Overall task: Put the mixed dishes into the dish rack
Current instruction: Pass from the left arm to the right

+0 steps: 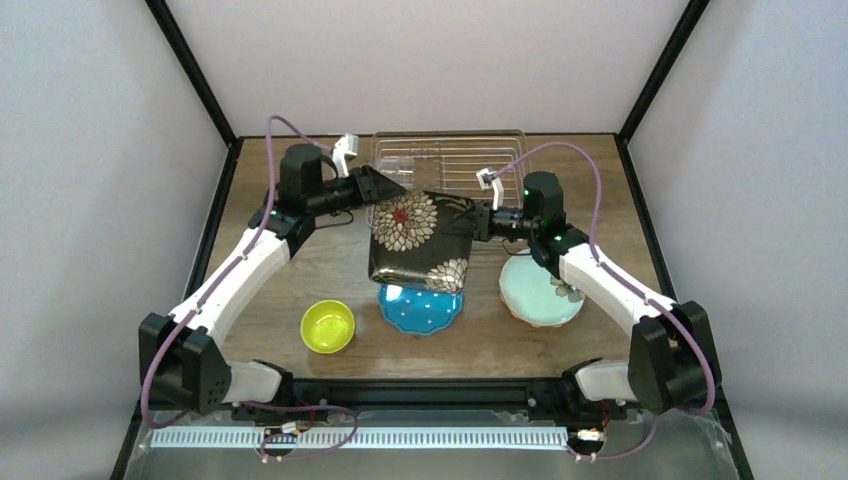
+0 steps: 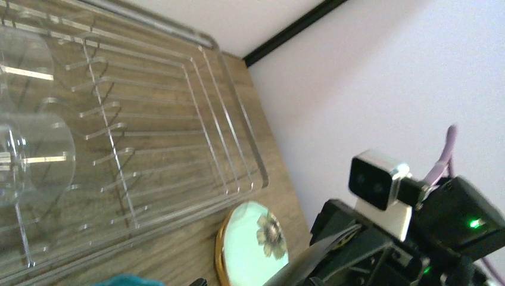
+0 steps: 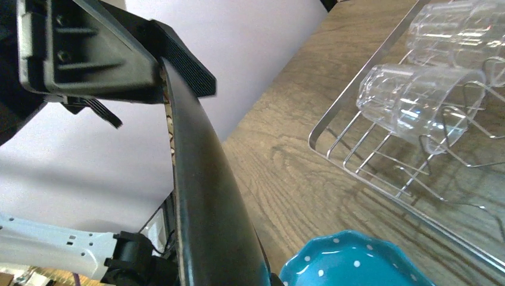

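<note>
Top view first: the black square floral plate [image 1: 420, 240] hangs mid-scene, tilted, just near of the dish rack [image 1: 450, 160] and over the far edge of the teal dotted plate [image 1: 420, 308]. The right gripper [image 1: 478, 222] is at its right edge. The left gripper [image 1: 372, 188] sits by its far-left corner, and I can't tell from here whether those jaws are apart or together. Down on the surface [image 1: 300, 270] are the small yellow-green bowl [image 1: 328, 326] near-left, the teal one at centre, and the round mint flower plate [image 1: 540, 290] on the right. No orange plate in sight.

Left wrist view: its own jaws are out of frame, so no verdict there. The rack shows a clear glass [image 2: 36, 161] lying in it, with a second one beyond.

Right wrist view: the right jaws are clamped on the black plate's rim, the teal plate lies below, and both glasses lie in the rack.

Tally, by my reading: glassware loaded, black plate on its way, bowl and two plates to go.
</note>
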Action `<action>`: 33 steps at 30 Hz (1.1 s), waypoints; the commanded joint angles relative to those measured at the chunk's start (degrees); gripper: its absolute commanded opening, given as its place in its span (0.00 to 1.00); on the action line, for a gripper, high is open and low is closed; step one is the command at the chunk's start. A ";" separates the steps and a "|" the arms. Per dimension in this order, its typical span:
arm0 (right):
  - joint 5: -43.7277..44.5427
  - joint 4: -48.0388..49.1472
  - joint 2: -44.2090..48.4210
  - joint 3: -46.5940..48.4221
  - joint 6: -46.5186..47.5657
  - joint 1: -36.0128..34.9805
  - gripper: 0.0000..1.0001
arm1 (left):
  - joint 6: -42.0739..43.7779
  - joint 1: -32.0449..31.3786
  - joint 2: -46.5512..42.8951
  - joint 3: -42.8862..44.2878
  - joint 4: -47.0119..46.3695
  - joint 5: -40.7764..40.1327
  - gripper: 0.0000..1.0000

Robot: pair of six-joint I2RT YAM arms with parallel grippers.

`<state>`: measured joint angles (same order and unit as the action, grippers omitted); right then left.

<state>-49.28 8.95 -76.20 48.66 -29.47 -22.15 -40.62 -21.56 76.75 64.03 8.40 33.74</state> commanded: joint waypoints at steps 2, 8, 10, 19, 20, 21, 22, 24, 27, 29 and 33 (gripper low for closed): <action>1.95 -0.86 -0.55 4.77 1.43 1.17 0.01 | -4.99 2.07 0.76 4.98 -7.16 0.42 0.98; 3.63 -2.40 -2.09 7.94 2.52 2.07 0.01 | -8.51 3.81 1.91 8.68 -8.16 -0.10 1.00; 4.71 -3.10 -2.71 9.19 3.06 2.57 0.01 | -9.51 4.57 2.08 9.69 -9.71 -0.96 1.00; 9.59 -7.66 -7.62 19.98 7.99 5.57 0.01 | -11.15 7.35 1.54 10.30 -9.89 -5.74 1.00; 10.51 -8.36 -8.12 21.37 9.08 5.88 0.01 | -11.22 7.52 1.60 10.14 -10.01 -6.12 1.00; 11.57 -8.80 -8.58 22.71 10.20 6.09 0.01 | -11.31 7.60 1.69 10.07 -10.11 -6.28 1.00; 12.53 -8.82 -8.98 23.84 11.09 6.30 0.01 | -11.46 7.67 1.81 9.94 -10.27 -6.45 1.00; 13.64 -11.15 -10.03 26.22 12.52 7.18 0.01 | -11.79 7.78 2.07 9.50 -10.88 -6.71 1.00; 15.26 -12.14 -11.52 29.13 14.05 8.68 0.01 | -12.40 7.85 2.57 8.42 -11.92 -6.97 1.00; 15.95 -12.68 -12.55 30.90 15.05 9.66 0.01 | -12.63 7.87 3.14 7.83 -12.37 -6.95 1.00; 18.40 -14.60 -14.80 34.56 17.52 11.01 0.01 | -13.05 7.94 4.79 6.93 -12.97 -7.11 1.00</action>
<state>-33.10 -7.92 -89.80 77.84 -14.94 -12.40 -52.95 -14.00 79.46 72.55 -3.01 27.18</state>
